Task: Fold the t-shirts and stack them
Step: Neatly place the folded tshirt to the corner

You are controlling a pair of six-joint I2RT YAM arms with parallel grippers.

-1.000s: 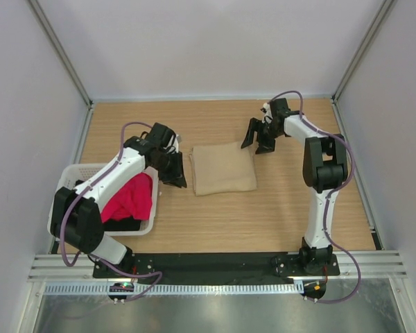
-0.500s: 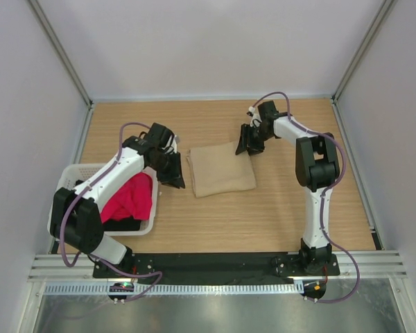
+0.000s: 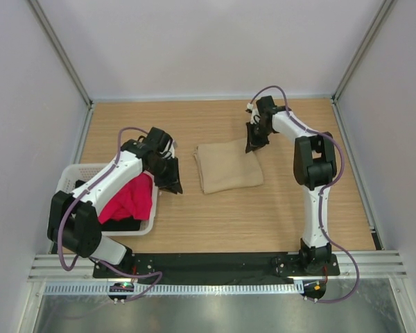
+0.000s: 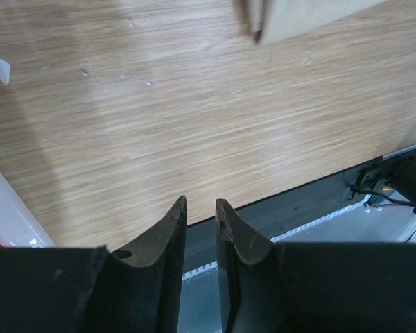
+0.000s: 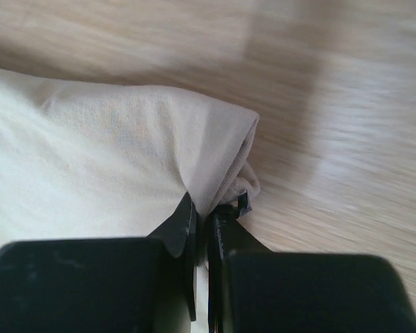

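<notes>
Count: three shirts, one basket, two arms, each with one tool.

Tan shirt (image 3: 227, 166): lies folded into a rough rectangle at mid-counter, flat on the wood, slightly skewed. One only on the counter (image 3: 263, 215).

Right tool (image 3: 253, 142): sits at the far right corner of the tan shirt. The wrist view shows the jaws pinched tight on that corner. A fold of the cloth rises out from between the fingers and a small bunch of fabric spills to the right of them. The rest of the shirt spreads away to the left in that view.

Left tool (image 3: 172, 182): over bare wood between the basket and the tan shirt, just beside the basket's right side and apart from the shirt's left edge. Jaws narrow, a slim gap between the fingers, nothing in them. In its wrist view the shirt's corner shows only at the top edge, well clear of the fingertips. The white basket wall with a sliver of red shows at the lower left.

Basket (image 3: 69, 177): white, slotted, at the left near side of the counter. It holds two shirts. The red shirt (image 3: 128, 198) is crumpled and fills most of the inside. The black shirt (image 3: 125, 224) lies under it and shows along the near side. The left arm crosses above the basket's far part and hides some of it.
</notes>
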